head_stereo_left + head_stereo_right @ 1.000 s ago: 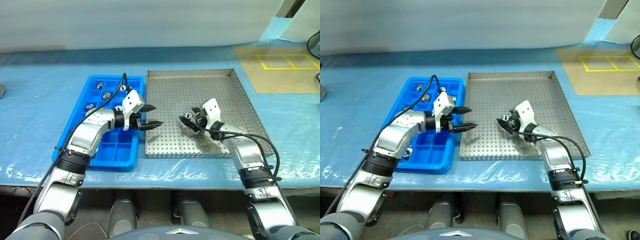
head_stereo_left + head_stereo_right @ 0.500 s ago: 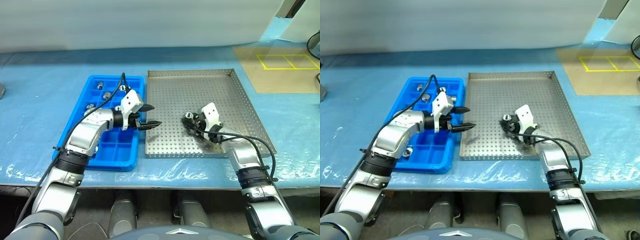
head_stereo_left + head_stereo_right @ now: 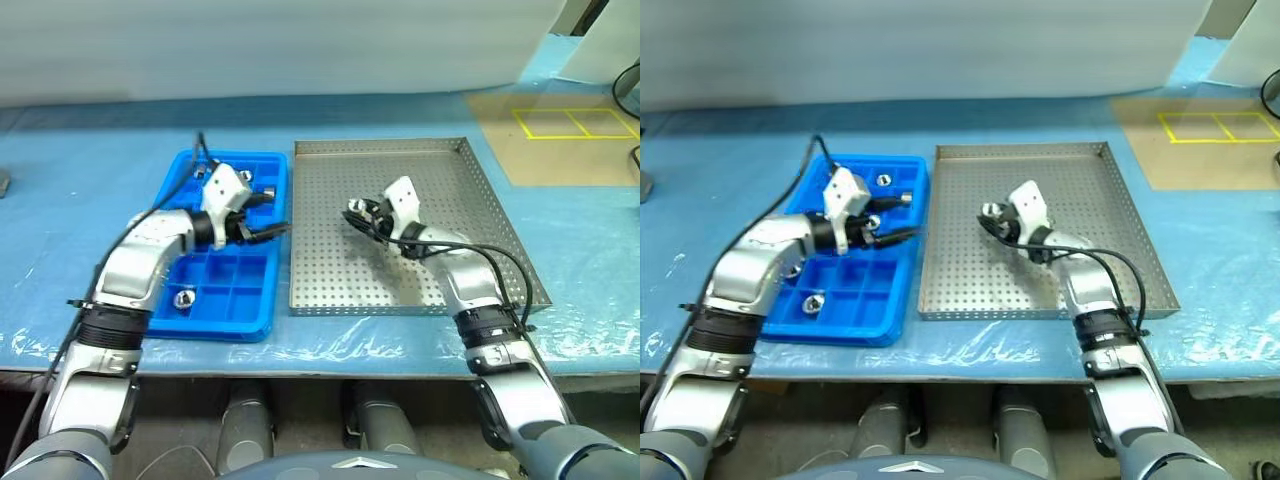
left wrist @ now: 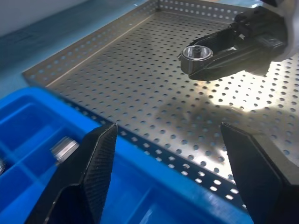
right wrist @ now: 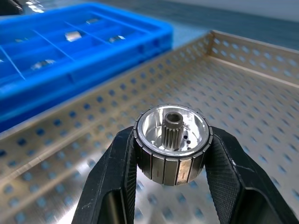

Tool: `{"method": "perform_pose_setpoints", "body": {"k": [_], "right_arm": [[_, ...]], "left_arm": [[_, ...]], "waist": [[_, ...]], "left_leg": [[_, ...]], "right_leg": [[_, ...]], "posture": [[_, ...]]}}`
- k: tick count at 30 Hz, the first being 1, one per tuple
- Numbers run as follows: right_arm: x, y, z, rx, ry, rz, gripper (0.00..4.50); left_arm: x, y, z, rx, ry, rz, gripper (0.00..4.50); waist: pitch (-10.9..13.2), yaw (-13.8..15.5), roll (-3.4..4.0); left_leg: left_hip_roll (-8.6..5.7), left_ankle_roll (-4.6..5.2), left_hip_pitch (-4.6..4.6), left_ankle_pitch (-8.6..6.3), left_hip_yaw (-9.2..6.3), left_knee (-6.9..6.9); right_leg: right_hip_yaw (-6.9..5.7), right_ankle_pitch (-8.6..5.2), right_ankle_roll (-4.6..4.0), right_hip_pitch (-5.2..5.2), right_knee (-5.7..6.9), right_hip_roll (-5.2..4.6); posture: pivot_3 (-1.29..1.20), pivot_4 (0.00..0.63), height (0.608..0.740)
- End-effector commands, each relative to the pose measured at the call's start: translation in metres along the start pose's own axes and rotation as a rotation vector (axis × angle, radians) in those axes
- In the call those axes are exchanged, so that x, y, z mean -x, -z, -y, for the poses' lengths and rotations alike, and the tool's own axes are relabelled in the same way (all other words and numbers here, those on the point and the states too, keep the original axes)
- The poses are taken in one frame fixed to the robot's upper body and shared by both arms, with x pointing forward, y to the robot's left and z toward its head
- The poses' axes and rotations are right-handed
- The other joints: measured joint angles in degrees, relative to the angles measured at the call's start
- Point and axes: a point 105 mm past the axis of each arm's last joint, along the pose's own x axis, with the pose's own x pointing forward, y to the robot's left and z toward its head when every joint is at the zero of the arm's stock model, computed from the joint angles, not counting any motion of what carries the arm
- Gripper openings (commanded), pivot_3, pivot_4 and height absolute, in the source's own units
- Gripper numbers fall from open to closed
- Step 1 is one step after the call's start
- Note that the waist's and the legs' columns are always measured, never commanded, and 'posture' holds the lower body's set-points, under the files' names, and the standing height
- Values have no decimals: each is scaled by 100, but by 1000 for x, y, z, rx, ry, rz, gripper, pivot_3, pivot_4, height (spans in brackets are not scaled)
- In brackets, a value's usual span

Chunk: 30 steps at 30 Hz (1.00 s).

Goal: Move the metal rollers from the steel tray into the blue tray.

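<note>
metal roller clenched between right gripper fingers, above steel tray | left gripper spread wide, empty, over blue tray

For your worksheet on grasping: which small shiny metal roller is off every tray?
The metal roller clamped in the right gripper, above the perforated steel tray; the others sit in the blue tray.

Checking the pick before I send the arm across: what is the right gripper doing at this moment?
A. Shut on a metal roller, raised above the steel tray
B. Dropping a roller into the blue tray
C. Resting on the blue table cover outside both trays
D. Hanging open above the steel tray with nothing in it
A: the right gripper clamps a metal roller between its fingers, above the perforated floor of the steel tray.
</note>
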Motion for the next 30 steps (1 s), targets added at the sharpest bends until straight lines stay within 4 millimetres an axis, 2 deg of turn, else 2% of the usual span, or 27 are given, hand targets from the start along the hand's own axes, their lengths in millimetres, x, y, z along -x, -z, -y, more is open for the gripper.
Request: {"method": "perform_pose_setpoints", "body": {"k": [1,3,6,11,15,20,22,25,30], "right_arm": [[-19,-34,-23,44,-127,103,1635],[-27,-42,-35,44,-184,124,1635],[-36,-43,-53,53,-269,125,1635],[-45,-43,-65,30,-349,123,1635],[-47,-29,-70,29,-387,78,1635],[-50,-19,-66,37,-368,54,1635],[-50,-19,-68,32,-386,60,2367],[-50,-22,-69,19,-389,64,3222],[-47,-25,-57,47,-320,77,3222]], "left_arm": [[24,-2,-5,-22,-66,-4,3722],[35,2,-6,-16,-101,-18,3722],[47,6,-1,-1,-138,-27,3722],[65,13,10,20,-191,-51,3722],[72,13,19,40,-208,-51,3722],[73,16,27,51,-213,-63,3722],[73,15,28,58,-214,-63,3722],[70,16,30,59,-202,-67,3722],[61,12,28,56,-171,-50,3722]], "waist": [[0,51,0],[0,114,0],[0,243,0],[0,450,0],[0,564,-1],[0,609,-1],[0,613,-1],[0,617,-1],[0,606,-1]], "left_leg": [[0,2,-3,-2,0,-1],[1,5,-8,-4,0,-3],[2,5,-17,-4,-1,-6],[2,3,-16,-4,-3,-6],[2,1,-12,-3,-5,-7],[2,-2,-12,-1,-7,-10],[2,-2,-12,-1,-8,-9],[3,-2,-12,-1,-8,-11],[2,-3,-12,-1,-7,-11]], "right_leg": [[0,0,0,-1,-5,0],[-1,0,0,-3,-12,0],[-6,0,-1,-8,-14,-1],[-8,-1,0,-6,-15,-6],[-9,-1,0,-3,-12,-8],[-9,-1,0,-4,-9,-7],[-9,-1,0,-5,-10,-7],[-9,-1,1,-5,-10,-6],[-9,-1,1,-6,-10,-6]], "posture": [[54,150,740],[84,150,740],[155,150,740],[226,150,740],[271,150,740],[288,150,740],[285,150,740],[274,150,740],[210,150,740]]}}
